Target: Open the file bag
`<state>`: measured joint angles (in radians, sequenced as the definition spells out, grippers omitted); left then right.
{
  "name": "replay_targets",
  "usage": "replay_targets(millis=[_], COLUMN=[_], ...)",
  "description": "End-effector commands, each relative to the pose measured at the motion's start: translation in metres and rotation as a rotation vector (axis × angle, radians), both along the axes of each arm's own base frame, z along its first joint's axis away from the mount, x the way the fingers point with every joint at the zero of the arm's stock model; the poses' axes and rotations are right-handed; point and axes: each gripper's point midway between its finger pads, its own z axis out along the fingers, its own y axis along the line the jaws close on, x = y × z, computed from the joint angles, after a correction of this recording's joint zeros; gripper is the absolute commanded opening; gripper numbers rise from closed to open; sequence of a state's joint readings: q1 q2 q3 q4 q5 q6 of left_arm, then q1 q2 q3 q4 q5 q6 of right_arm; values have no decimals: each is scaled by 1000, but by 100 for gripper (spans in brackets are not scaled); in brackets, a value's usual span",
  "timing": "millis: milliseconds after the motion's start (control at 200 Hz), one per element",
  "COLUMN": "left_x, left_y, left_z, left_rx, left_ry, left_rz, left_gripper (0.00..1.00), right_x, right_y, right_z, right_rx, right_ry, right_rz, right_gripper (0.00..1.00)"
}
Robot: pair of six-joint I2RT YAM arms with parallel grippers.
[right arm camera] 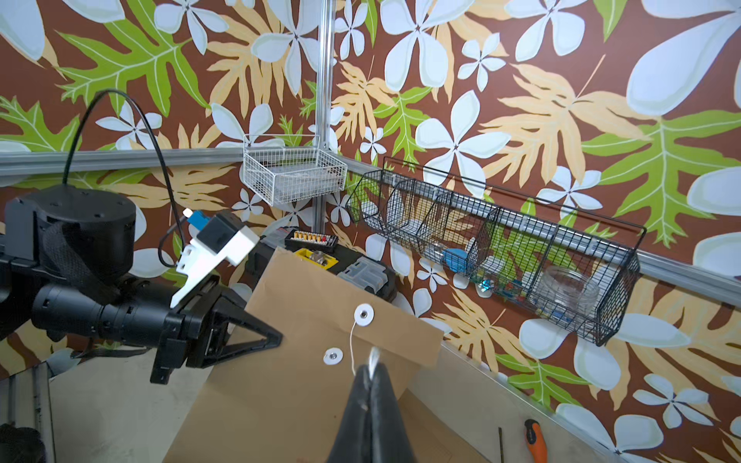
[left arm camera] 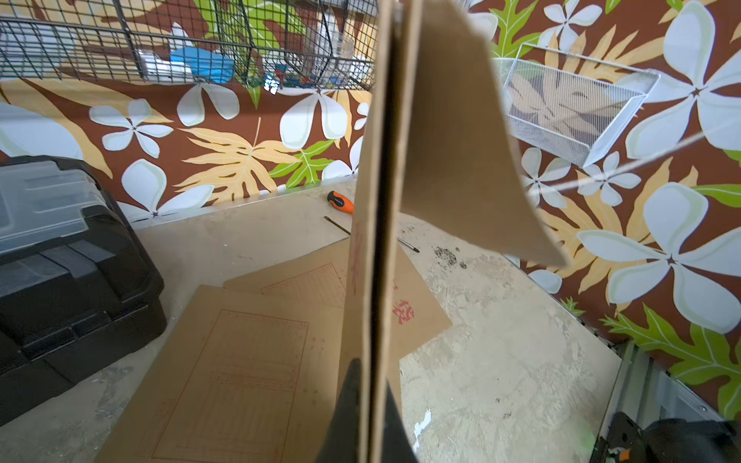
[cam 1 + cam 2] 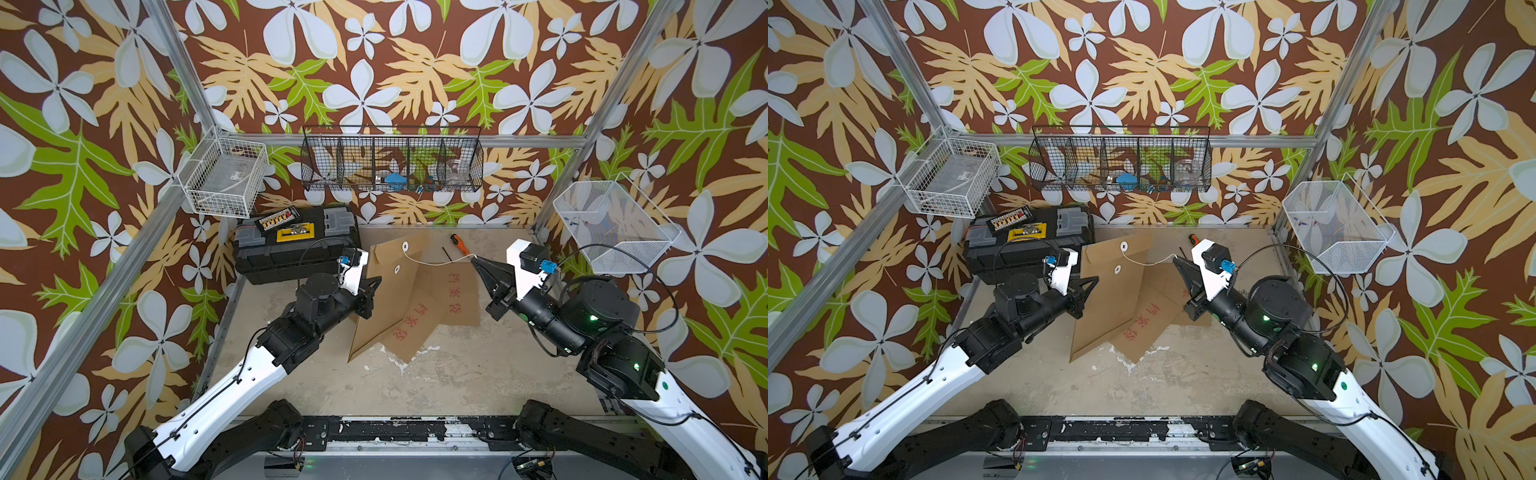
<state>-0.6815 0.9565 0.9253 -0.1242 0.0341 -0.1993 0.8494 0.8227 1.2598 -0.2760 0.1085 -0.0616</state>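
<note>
The fingers (image 2: 349, 405) of the left gripper (image 3: 376, 281) are pressed onto the left edge of the file bag (image 3: 386, 305), one on each face, pinching it so that the brown bag stands on edge above the table (image 3: 415, 386), its lower corner coming down toward the near side. The right gripper (image 1: 371, 375) has its fingers squeezed together on the end of the white string (image 3: 436, 262). This string stretches leftward to the upper disc (image 1: 364, 314) on the flap (image 2: 453, 140) and passes just beside the lower disc (image 1: 333, 355) on the bag's body. In the left wrist view the flap curves away from the body, leaving a gap at the mouth. The bag sits in the middle of the workspace, between the two grippers and toward the far side. Beneath and to the right of it, two more flat bags (image 3: 415, 328) with red characters lie overlapping on the table. Beyond the right gripper an orange-handled screwdriver (image 3: 459, 243) lies near the far wall. A black toolbox (image 3: 295, 249) stands at the far left, just beside the held bag. On the walls hang a black wire basket (image 3: 392, 162) at the far centre, a white wire basket (image 3: 224, 178) at the left and a white mesh basket (image 3: 611, 224) at the right.
</note>
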Motion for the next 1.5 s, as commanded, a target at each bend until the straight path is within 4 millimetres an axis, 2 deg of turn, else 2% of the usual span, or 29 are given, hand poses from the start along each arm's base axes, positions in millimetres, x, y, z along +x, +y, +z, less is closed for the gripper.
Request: replay_targets(millis=[0, 300, 370, 506, 661, 846, 1121, 1262, 1497], left_x=[-3, -5, -7, -12, -19, -31, -42, -51, -60], left_y=[-4, -3, -5, -15, -25, -37, -43, -51, -56], left_z=[0, -5, -6, -7, -8, -10, -18, -24, -29], left_rx=[10, 18, 17, 12, 11, 5, 17, 41, 59], left_ry=[-15, -8, -3, 6, 17, 31, 56, 66, 69], left_rz=[-37, -38, -54, -119, -190, -289, -353, -392, -416], left_gripper=[0, 0, 0, 0, 0, 0, 0, 0, 0], right_x=[0, -6, -14, -35, -50, -40, -32, -22, -17], right_y=[-8, -21, -15, 13, 39, 53, 59, 67, 72], right_z=[13, 28, 32, 34, 34, 36, 70, 77, 90], right_rx=[12, 34, 32, 3, -14, -16, 42, 39, 58], right_ry=[-40, -78, -101, -132, -127, -109, -161, -162, -183], right_rz=[-32, -64, -5, 190, 361, 374, 356, 343, 343], right_gripper=[0, 0, 0, 0, 0, 0, 0, 0, 0])
